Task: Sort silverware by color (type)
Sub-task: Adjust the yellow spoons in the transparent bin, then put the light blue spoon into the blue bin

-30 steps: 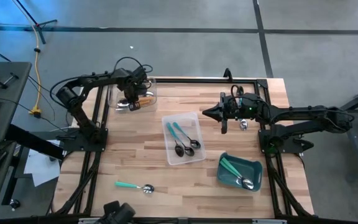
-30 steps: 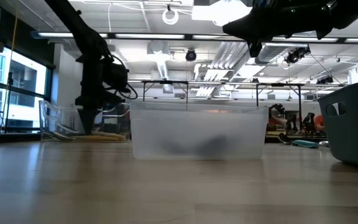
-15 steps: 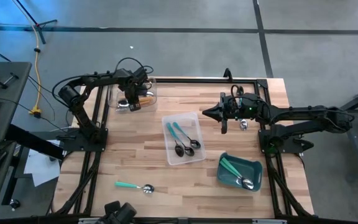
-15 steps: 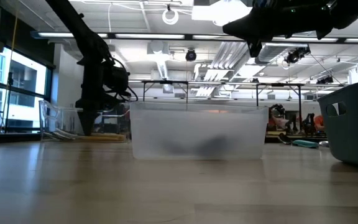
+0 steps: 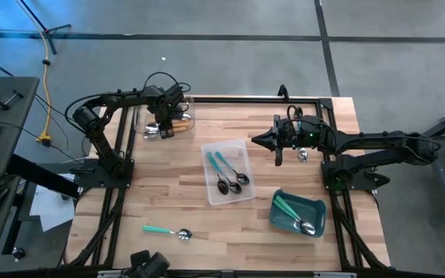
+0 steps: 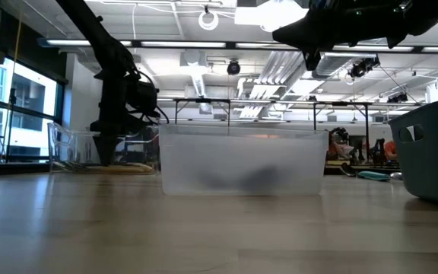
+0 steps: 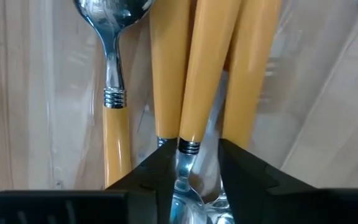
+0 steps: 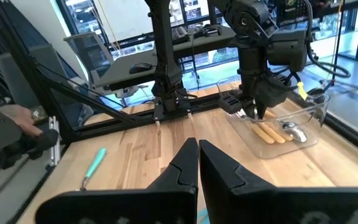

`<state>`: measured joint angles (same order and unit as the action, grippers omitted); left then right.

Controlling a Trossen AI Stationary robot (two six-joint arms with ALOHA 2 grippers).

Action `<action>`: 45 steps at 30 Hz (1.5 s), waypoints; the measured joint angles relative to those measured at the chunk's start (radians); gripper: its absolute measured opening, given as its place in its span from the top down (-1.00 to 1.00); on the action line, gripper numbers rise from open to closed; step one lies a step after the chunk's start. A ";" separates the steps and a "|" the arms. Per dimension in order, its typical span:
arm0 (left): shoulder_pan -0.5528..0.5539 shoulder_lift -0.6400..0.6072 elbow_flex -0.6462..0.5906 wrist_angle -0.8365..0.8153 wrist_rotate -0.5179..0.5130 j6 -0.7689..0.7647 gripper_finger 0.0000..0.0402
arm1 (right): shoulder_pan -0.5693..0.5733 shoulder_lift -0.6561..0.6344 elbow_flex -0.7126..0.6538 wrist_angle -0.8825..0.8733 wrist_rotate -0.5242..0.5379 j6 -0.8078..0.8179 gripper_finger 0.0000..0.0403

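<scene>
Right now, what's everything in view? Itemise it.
Orange spoons: at least four, orange handles, in far-left clear tray.
Teal-blue spoons: three, in centre clear tray.
Green spoons: at least two, in teal bin, near right.
Loose green spoon: one, on table, near left.
Loose metal spoons: two, a teal handle partly showing, under right arm.
Left pincer: part open, over the orange spoons.
Right pincer: shut, raised right of centre tray.
</scene>
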<state>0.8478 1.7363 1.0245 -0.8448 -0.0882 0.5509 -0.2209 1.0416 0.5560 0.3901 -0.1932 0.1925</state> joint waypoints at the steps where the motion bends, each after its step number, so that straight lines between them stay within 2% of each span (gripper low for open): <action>1: 0.000 0.000 0.000 -0.001 0.000 0.006 0.42 | 0.000 0.000 0.000 0.000 0.000 0.012 1.00; 11: 0.000 0.000 0.000 -0.005 0.000 0.011 0.12 | 0.000 0.000 0.000 -0.007 0.000 0.016 1.00; 22: 0.001 0.000 0.010 -0.035 -0.014 0.027 0.07 | 0.000 0.000 0.000 -0.007 0.000 0.016 1.00; 31: 0.003 0.000 0.203 -0.179 -0.018 0.012 0.07 | 0.000 0.000 0.000 -0.006 0.000 0.011 1.00; 34: 0.003 -0.007 0.283 -0.214 0.030 -0.029 0.07 | 0.000 0.000 0.000 -0.006 0.000 0.009 1.00; 36: 0.005 -0.035 0.318 -0.199 0.098 -0.067 0.07 | 0.000 0.000 0.000 -0.006 0.000 0.009 1.00; 40: 0.013 -0.140 0.331 -0.097 0.253 -0.145 0.07 | 0.000 0.000 0.000 -0.006 0.000 0.009 1.00; 45: 0.037 -0.289 0.331 0.047 0.362 -0.200 0.07 | 0.000 0.000 0.000 -0.006 0.000 0.009 1.00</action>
<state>0.8850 1.4469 1.3552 -0.7980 0.2741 0.3508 -0.2210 1.0416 0.5560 0.3843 -0.1932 0.2012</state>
